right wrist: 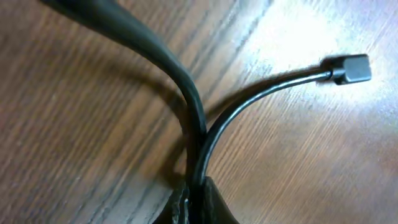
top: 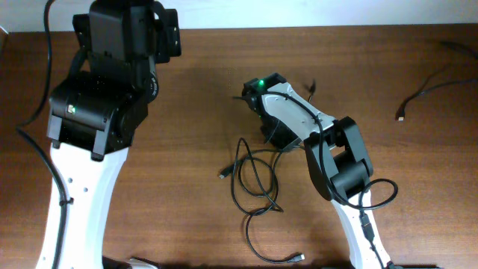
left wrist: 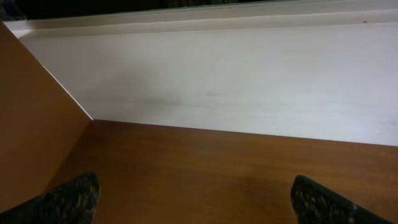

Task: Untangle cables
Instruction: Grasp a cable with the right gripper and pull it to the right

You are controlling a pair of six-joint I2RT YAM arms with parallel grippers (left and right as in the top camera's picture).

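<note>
Black cables (right wrist: 200, 134) between right fingers (right wrist: 219, 208), on wooden table (top: 373, 75)

Through the left wrist camera I see a brown wood-grain tabletop (left wrist: 211, 168) running back to a flat white wall panel (left wrist: 236, 81), faintly smudged near its middle. A smooth brown wooden side board (left wrist: 31, 112) rises at the left and meets the white panel in a slanting edge. A dark strip (left wrist: 93, 7) lies along the very top. The left gripper (left wrist: 196, 208) sits low in my picture, its black rough-textured fingertips (left wrist: 68, 199) spread far apart at the two bottom corners, with tabletop showing between them.
</note>
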